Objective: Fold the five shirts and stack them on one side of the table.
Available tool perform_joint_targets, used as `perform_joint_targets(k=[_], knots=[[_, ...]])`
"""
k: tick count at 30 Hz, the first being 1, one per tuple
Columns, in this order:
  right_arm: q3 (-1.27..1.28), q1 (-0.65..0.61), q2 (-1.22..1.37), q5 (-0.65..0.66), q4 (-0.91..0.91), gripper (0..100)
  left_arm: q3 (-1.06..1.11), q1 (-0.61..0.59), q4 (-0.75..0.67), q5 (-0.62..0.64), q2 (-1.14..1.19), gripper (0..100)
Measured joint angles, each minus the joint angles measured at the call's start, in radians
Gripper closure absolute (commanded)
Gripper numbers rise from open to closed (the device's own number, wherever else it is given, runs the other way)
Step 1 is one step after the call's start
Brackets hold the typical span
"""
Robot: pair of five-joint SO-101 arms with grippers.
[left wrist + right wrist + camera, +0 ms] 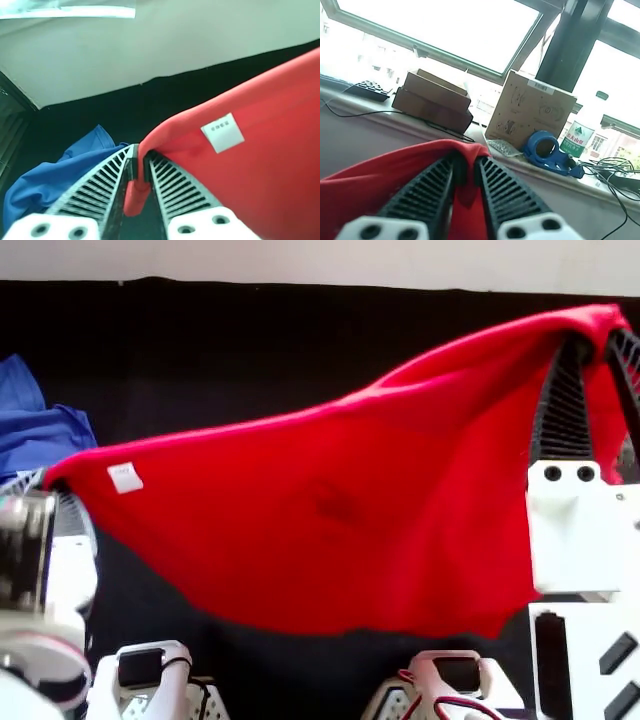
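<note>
Hanging shirt (330,520) spans left tool (140,154) to right tool (467,162).

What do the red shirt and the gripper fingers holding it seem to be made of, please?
The red shirt looks like soft, matte knit fabric, perhaps cotton: it sags in smooth curves between its held corners and carries a white label. The left gripper and right gripper have fingers that look like ribbed matte plastic, light grey on the left and black on the right, possibly printed, on white plastic bases.

High cam fixed, looks down over bench (250,350) from arm side. Wrist cams sit close behind left gripper (139,154), facing bench, and right gripper (465,162), tilted up at window (445,30). All share red shirt (330,510).
</note>
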Motion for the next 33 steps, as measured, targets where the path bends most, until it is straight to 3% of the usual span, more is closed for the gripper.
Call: perform_joint_targets(k=[12, 19, 25, 29, 33], knots=[[-0.003, -0.002, -0.132, 0.0, 0.025, 99.3, 0.0, 0.0, -0.043, 0.0, -0.201, 99], [-0.008, -0.002, -0.104, 0.0, 0.014, 99.3, -0.003, 0.0, -0.064, 0.0, -0.184, 99], [-0.003, -0.009, 0.115, 0.0, 0.011, 99.3, 0.198, 0.0, -0.138, 0.0, 0.003, 99], [-0.002, -0.046, 0.358, 0.0, 0.0, 99.3, 0.381, 0.0, -0.307, 0.0, 0.215, 99], [0.005, -0.061, 0.617, 0.0, -0.081, 99.3, 0.408, 0.0, -0.457, 0.0, 0.428, 99]])
